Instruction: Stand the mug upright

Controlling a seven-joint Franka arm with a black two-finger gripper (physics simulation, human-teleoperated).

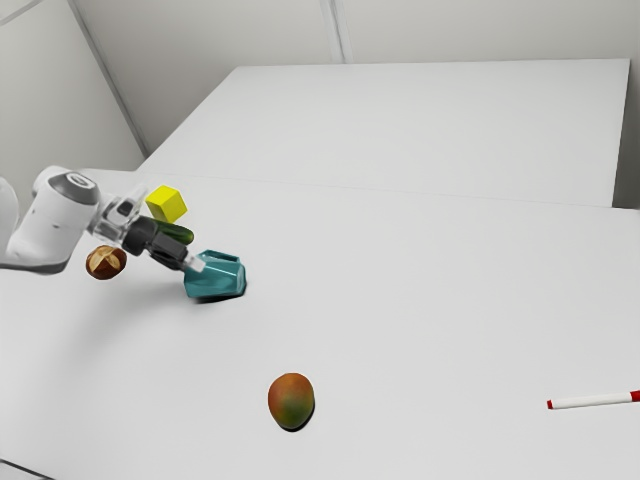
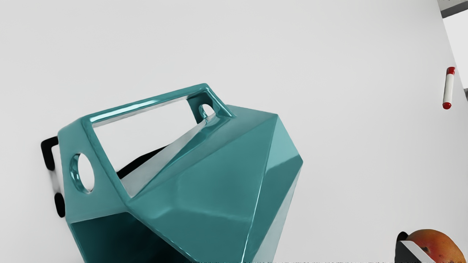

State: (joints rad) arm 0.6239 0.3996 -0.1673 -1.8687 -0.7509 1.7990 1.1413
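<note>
Exterior view: a broad white table (image 1: 430,300) is crossed at its left by the white arm (image 1: 68,215), and by its gripper (image 1: 197,264) a teal mug (image 1: 220,277) is reached. The mug is tipped onto its side, not upright; by the wrist view, its dark hollow, judged to be the mouth, is turned toward the gripper, and its handle (image 2: 148,103) stands out from the body.

For the righting to be done well, a firm wall or the rim should be taken squarely between the fingers, and the hold should be proved by a slight lift. The mug should then be turned slowly, mouth upward, with enough height kept for the base to swing under, and be released only once the base is flat. The faceted walls may slip or roll if pinched on an edge, and the handle could be snagged.

The fingers are judged to be set wide: one finger (image 2: 406,254) is seen well clear of the body, on the mango's side. The mug is placed right at the fingertips, just ahead of the hand; whether it is touched cannot be told.

Smaller things are set around: a mango (image 1: 291,400) toward the viewer, a yellow cube (image 1: 166,203) behind the gripper, and a marker (image 1: 595,401) well apart.
</note>
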